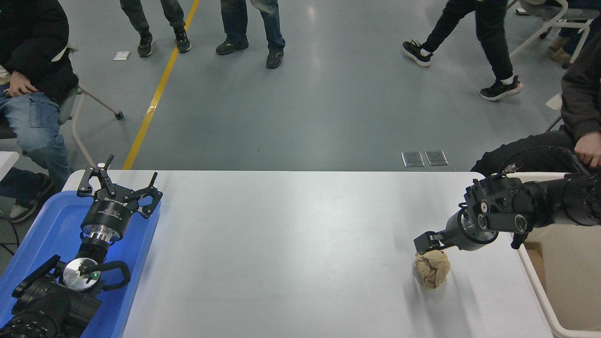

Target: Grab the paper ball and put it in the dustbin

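The tan-brown paper ball (432, 269) lies on the white table (291, 244), near its right end. My right gripper (426, 243) reaches in from the right edge and hangs just above the ball's far upper side, very close to it or touching it. The gripper shows side-on, so its opening is hidden. The cream dustbin (536, 285) stands at the table's right end, partly behind my right arm. My left gripper (119, 182) is parked open over the blue tray (42, 234) at the lower left.
A seated person's hand (589, 149) and dark legs are just beyond the dustbin at the right. Another person sits at the far left, and several people stand or walk on the grey floor beyond the table.
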Robot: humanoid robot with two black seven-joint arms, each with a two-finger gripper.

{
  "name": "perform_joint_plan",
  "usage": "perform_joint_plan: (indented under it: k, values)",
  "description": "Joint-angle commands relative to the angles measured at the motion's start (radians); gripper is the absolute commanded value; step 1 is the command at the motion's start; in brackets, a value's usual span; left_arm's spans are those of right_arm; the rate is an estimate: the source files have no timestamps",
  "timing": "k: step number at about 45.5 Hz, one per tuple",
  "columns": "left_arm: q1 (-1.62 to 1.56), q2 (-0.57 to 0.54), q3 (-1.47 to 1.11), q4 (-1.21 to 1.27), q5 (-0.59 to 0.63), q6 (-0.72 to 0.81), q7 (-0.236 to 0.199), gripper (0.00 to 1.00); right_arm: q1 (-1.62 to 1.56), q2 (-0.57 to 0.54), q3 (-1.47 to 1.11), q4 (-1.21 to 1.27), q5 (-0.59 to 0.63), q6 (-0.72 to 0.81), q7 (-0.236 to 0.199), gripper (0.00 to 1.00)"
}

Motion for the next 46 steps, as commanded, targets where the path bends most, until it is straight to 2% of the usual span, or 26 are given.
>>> perform_joint_plan:
  k: [1,8,10,12,16,19,20,21,28,32,39,46]
  values:
    - [0.000,0.000,0.001,0.000,0.000,0.000,0.000,0.99,-0.070,0.014,0.051,-0.032,-0.009,-0.008,-0.003,1.00]
    - [0.000,0.000,0.001,0.000,0.000,0.000,0.000,0.99,-0.081,0.017,0.064,-0.032,0.003,-0.008,-0.002,0.98]
    - [0.000,0.000,0.001,0.000,0.000,0.000,0.000,0.99,-0.085,0.015,0.070,-0.032,0.005,-0.010,-0.002,0.93]
    - [0.000,0.000,0.001,0.000,0.000,0.000,0.000,0.99,-0.091,0.017,0.073,-0.032,0.005,-0.011,-0.002,0.82]
    - [0.000,0.000,0.001,0.000,0.000,0.000,0.000,0.99,-0.099,0.018,0.076,-0.032,0.005,-0.017,0.000,0.44]
    - [0.000,0.000,0.001,0.000,0.000,0.000,0.000,0.99,-0.102,0.018,0.074,-0.034,0.003,-0.022,0.000,0.36]
    - [0.000,0.000,0.001,0.000,0.000,0.000,0.000,0.99,-0.101,0.018,0.074,-0.034,0.003,-0.022,0.001,0.24]
    - [0.000,0.000,0.001,0.000,0.000,0.000,0.000,0.99,-0.101,0.017,0.074,-0.034,0.003,-0.022,0.004,0.01]
    - [0.000,0.002,0.002,0.000,0.000,0.000,0.002,0.99,-0.066,0.002,0.057,-0.018,0.005,-0.019,0.006,0.00]
    - [0.000,0.002,0.002,0.000,0.000,0.000,0.002,0.99,0.040,-0.043,0.007,0.035,0.005,-0.008,0.009,0.00]
    - [0.000,0.002,0.002,0.000,0.000,0.000,0.002,0.99,0.325,-0.106,-0.139,0.242,0.043,0.009,0.013,0.00]
    - [0.001,0.002,0.002,0.000,0.000,0.000,0.002,0.99,0.634,-0.147,-0.252,0.439,0.062,0.090,0.020,0.00]
